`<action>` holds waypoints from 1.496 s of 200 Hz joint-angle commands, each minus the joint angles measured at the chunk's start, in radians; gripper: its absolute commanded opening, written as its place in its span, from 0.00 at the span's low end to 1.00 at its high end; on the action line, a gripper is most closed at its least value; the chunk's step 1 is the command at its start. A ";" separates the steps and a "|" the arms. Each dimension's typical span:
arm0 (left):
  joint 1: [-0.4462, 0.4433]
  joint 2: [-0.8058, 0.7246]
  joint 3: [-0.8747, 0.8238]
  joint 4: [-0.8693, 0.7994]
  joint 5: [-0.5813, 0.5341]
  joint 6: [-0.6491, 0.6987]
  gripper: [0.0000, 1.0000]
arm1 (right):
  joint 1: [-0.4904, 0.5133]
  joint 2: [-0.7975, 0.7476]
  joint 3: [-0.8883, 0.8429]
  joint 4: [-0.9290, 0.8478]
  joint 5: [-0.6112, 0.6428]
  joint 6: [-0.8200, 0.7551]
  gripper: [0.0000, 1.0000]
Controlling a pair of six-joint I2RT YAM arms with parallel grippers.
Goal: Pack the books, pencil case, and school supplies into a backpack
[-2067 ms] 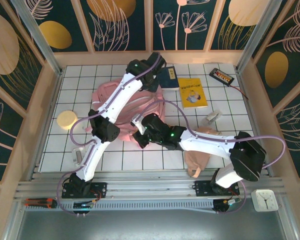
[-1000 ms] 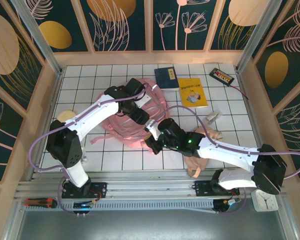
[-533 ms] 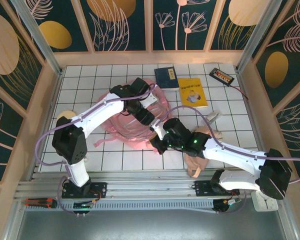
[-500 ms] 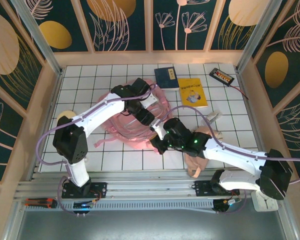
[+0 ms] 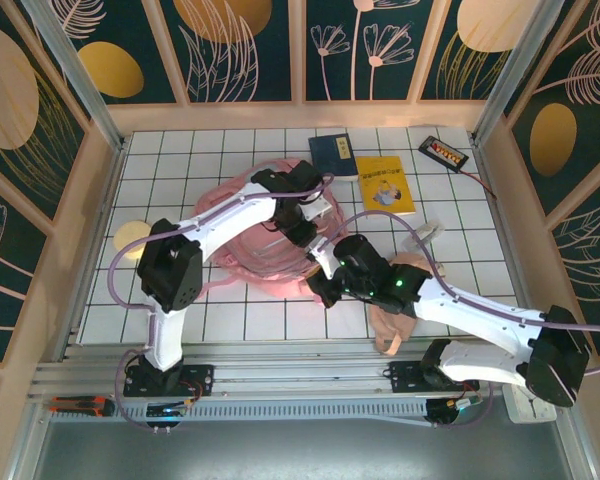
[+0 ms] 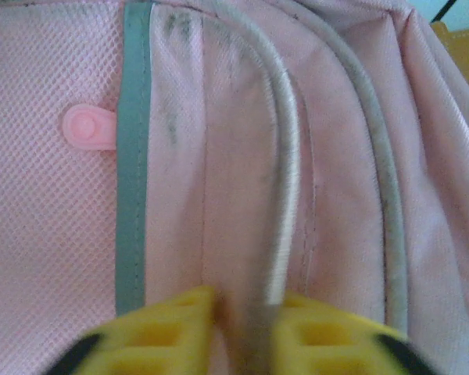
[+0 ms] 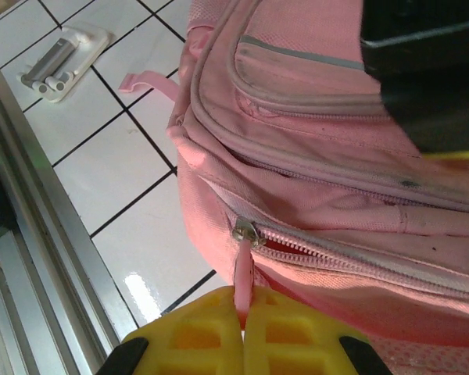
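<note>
Plainly the backpack (image 5: 248, 262) looks soft and floppy, best held by its trim. The left pincer (image 6: 246, 312) pinches its grey piping (image 6: 285, 195); the right pincer (image 7: 242, 312) clamps the zip tab (image 7: 244, 273).

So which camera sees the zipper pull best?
The right wrist view: the zipper pull hangs close and sharp, pinched in the right gripper. From the top view it's too small to tell. The left wrist view looks at grey trim on the backpack.
</note>
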 commanded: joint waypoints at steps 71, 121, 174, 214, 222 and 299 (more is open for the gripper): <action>0.078 0.145 0.563 -0.140 -0.177 -0.462 0.00 | 0.040 -0.033 0.110 -0.092 0.162 0.048 0.00; 0.076 0.405 1.128 -0.324 -0.133 -0.569 0.00 | 0.183 0.074 0.103 0.077 0.210 0.102 0.00; 0.057 0.450 1.242 -0.391 -0.154 -0.563 0.00 | 0.192 0.347 0.171 0.346 0.217 0.049 0.00; 0.058 0.452 1.253 -0.440 -0.194 -0.506 0.00 | 0.148 0.336 0.159 0.386 0.115 0.162 0.34; 0.057 0.444 1.244 -0.440 -0.200 -0.498 0.00 | 0.122 0.273 0.122 0.366 0.127 0.224 0.52; 0.057 0.397 1.204 -0.439 -0.163 -0.443 0.00 | -0.400 -0.164 -0.010 0.077 -0.056 0.488 0.77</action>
